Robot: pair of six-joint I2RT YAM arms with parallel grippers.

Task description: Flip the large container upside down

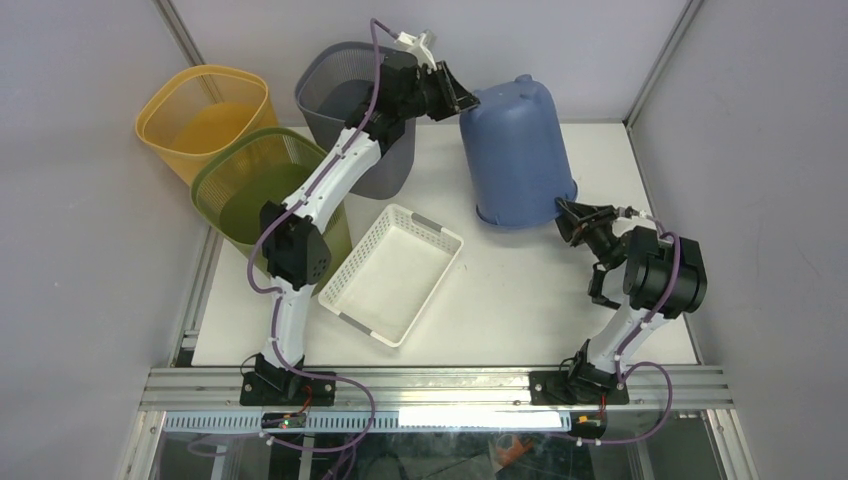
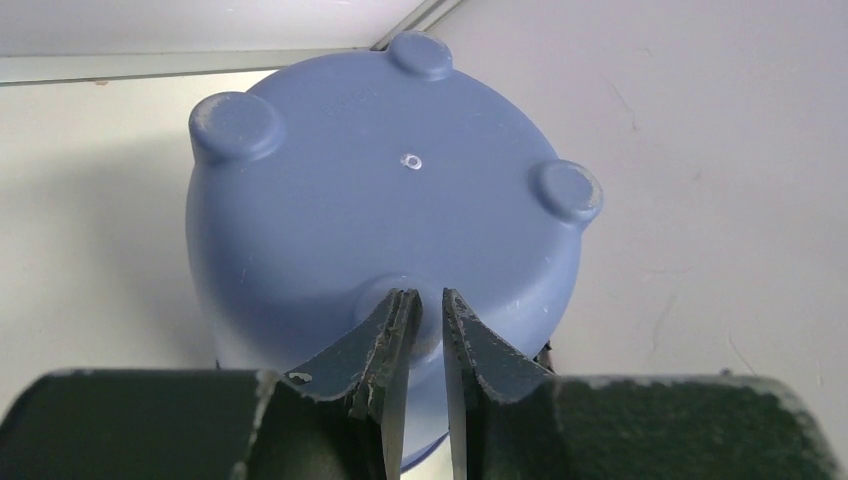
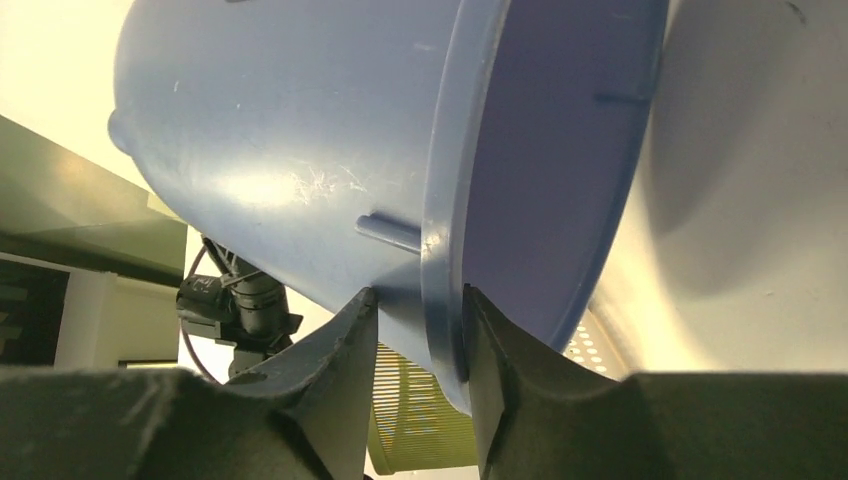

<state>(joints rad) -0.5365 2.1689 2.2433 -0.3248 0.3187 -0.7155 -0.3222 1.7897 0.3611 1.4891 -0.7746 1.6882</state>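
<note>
The large blue container (image 1: 515,150) is tilted with its footed bottom up and back and its open mouth facing down towards the white table. My left gripper (image 1: 460,97) is at the container's bottom, shut against one of its round feet; the left wrist view shows the bottom (image 2: 380,200) with my left gripper (image 2: 425,300) in front of that foot. My right gripper (image 1: 565,212) is opening around the rim at the near right side. In the right wrist view one finger is outside the wall (image 3: 300,150) and one inside, with my right gripper (image 3: 420,300) loose around the rim.
A white perforated tray (image 1: 392,272) lies in the middle of the table. A grey bin (image 1: 345,90), a green slatted basket (image 1: 265,185) and a yellow basket (image 1: 205,115) stand at the back left. Walls close in behind and on the right.
</note>
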